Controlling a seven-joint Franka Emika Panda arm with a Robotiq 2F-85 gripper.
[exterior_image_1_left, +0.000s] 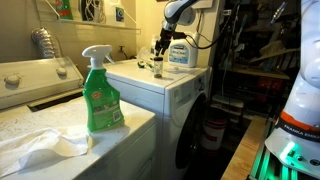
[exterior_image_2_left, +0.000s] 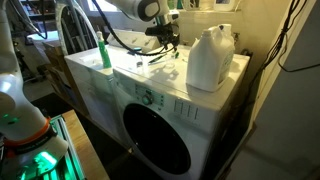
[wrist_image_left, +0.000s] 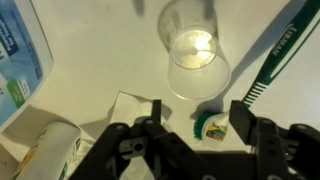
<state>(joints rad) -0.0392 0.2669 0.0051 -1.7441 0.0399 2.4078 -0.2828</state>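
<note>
My gripper (wrist_image_left: 197, 120) is open and points down at the top of a white washing machine (exterior_image_2_left: 120, 95). Between its fingers lies the head of a green and white brush, which neither finger touches. Just beyond it stands a clear plastic cup (wrist_image_left: 195, 50), and the brush's green handle (wrist_image_left: 280, 50) lies to the right. In both exterior views the gripper (exterior_image_1_left: 160, 45) (exterior_image_2_left: 165, 38) hovers low over the small items on the machine's top.
A white detergent jug (exterior_image_2_left: 210, 58) (exterior_image_1_left: 180, 52) stands on the machine near the gripper, and it also shows in the wrist view (wrist_image_left: 15, 60). A white paper packet (wrist_image_left: 125, 105) lies by the left finger. A green spray bottle (exterior_image_1_left: 100, 95) and a white cloth (exterior_image_1_left: 40, 145) sit on a nearer laundry machine.
</note>
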